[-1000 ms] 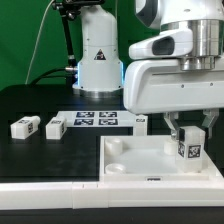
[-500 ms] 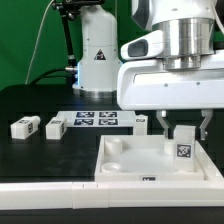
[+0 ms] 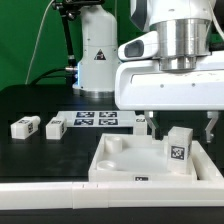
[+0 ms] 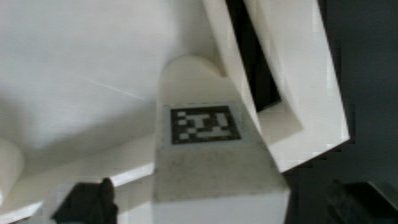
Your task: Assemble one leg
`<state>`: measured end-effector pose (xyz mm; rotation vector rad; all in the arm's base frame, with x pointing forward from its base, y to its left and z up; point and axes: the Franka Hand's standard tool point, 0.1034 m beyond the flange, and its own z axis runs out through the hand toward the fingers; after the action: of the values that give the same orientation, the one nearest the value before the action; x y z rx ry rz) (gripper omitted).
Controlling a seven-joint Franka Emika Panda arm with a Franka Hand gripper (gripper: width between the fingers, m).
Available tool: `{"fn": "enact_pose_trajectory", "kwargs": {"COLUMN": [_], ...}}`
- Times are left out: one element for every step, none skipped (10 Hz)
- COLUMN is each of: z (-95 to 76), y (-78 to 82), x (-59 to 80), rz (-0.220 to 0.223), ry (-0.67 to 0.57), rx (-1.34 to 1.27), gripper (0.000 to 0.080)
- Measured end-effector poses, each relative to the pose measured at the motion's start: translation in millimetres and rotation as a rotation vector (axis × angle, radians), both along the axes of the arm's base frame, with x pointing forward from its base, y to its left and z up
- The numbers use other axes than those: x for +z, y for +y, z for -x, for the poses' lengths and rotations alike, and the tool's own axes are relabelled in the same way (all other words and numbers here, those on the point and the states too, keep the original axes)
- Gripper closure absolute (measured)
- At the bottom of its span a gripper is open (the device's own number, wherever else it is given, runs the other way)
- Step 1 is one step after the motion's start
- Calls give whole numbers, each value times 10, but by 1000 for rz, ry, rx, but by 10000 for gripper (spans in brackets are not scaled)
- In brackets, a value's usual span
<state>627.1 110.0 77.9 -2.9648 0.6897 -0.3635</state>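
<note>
Nearest the front, the big white tray piece (image 3: 125,160) sits on the black table (image 3: 40,105), and one leg (image 3: 178,150) stands upright in its corner on the exterior view's right, tag facing out. The gripper (image 3: 179,128) hangs over that leg with its fingers (image 3: 152,123) spread wide on either side, not touching it. Farther back, two more legs (image 3: 25,127) (image 3: 56,127) lie on the exterior view's left, beside the marker board (image 3: 96,120).
</note>
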Motion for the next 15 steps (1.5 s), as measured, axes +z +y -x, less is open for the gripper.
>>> {"fn": "enact_pose_trajectory", "kwargs": {"z": [0, 0, 0, 1, 4, 5, 4, 5, -2, -5, -8, -7, -8, -8, -8], "y": [14, 15, 12, 25, 45, 50, 43, 43, 51, 47, 37, 37, 33, 33, 33], "x": [3, 3, 3, 3, 3, 4, 4, 5, 13, 16, 20, 19, 18, 18, 18], "rz": [9, 31, 58, 91, 120, 160, 190, 214, 257, 290, 308, 310, 310, 310, 305], "ry": [3, 2, -1, -3, -3, 0, 2, 5, 5, 5, 5, 5, 5, 5, 5], "rx": [36, 118, 221, 335, 429, 563, 677, 768, 909, 1022, 1087, 1097, 1097, 1096, 1077], "gripper": [169, 155, 155, 150, 150, 150, 150, 150, 150, 150, 150, 150, 150, 150, 275]}}
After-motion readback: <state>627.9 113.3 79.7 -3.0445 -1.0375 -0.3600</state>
